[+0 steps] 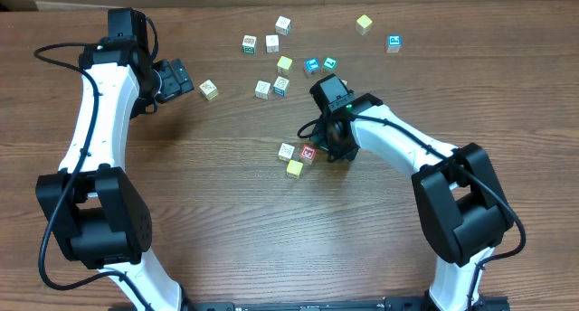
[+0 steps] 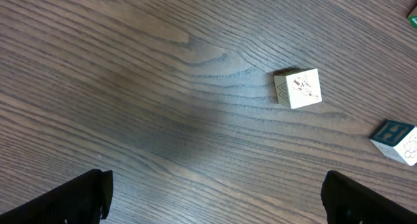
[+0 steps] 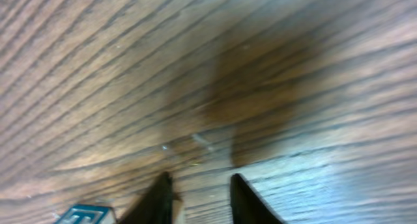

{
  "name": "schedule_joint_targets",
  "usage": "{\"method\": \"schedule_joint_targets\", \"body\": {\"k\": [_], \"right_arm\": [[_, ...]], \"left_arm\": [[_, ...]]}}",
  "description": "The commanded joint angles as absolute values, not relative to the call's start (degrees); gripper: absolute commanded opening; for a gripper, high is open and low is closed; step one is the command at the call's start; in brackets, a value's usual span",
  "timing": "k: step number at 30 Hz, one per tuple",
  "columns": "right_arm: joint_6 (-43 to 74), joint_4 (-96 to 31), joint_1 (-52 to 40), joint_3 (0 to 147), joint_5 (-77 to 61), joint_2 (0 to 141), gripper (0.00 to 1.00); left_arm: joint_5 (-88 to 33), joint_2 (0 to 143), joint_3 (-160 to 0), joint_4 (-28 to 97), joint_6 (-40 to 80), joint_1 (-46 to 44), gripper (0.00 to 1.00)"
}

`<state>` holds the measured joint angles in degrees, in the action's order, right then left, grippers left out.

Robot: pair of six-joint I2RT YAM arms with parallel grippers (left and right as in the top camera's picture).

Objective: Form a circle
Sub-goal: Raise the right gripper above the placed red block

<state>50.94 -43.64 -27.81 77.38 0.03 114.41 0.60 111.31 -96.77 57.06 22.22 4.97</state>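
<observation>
- At the near edge of the table (image 1: 226, 248), the right arm (image 1: 425, 157) rises from its base at 5 o'clock. It reaches toward 10 o'clock, with its wrist bent down over the middle of the wood.
- Its right gripper (image 3: 201, 176) points down at the tabletop. The fingers (image 3: 159, 199) stand a little apart with only wood grain between them, pinching nothing. A teal-printed cube (image 3: 85, 215) shows at the bottom edge of the wrist view, just left of the left finger.
- Just at 9 o'clock of that gripper lies the circle (image 1: 297, 157), a tight cluster. Three of its pieces can be made out: a whitish cube (image 1: 287, 151) at its 10 o'clock, a red-printed cube (image 1: 308, 154) at 2 o'clock and a yellow cube (image 1: 294, 168) at 6 o'clock. Whether the red-printed one touches the gripper cannot be told.
- From its base at 7 o'clock, the left arm (image 1: 90, 121) stretches up the left side to 11 o'clock, and its wrist then turns toward 3 o'clock.
- The left gripper (image 2: 215, 185) is spread wide, its fingers at the two lower corners of its wrist view, holding nothing. A pale cube (image 1: 209, 89) sits near it at 3 o'clock, apart from the fingers.
- Farthest off, loose cubes (image 1: 283, 25) are scattered from 12 to 1 o'clock.
</observation>
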Motion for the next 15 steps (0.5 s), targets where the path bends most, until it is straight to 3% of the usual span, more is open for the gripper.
{"method": "schedule_joint_targets", "body": {"k": [1, 5, 15], "right_arm": [[50.5, -44.1, -26.7, 80.4, 0.7, 114.9, 0.35], [49.0, -44.0, -27.1, 81.7, 0.1, 114.9, 0.57], [49.1, -45.1, -29.3, 81.7, 0.1, 114.9, 0.62]], "left_arm": [[0.2, 111.7, -97.7, 57.0, 22.7, 4.9, 0.99], [0.2, 111.7, -97.7, 57.0, 22.7, 4.9, 1.0], [0.2, 111.7, -97.7, 57.0, 22.7, 4.9, 0.99]]}}
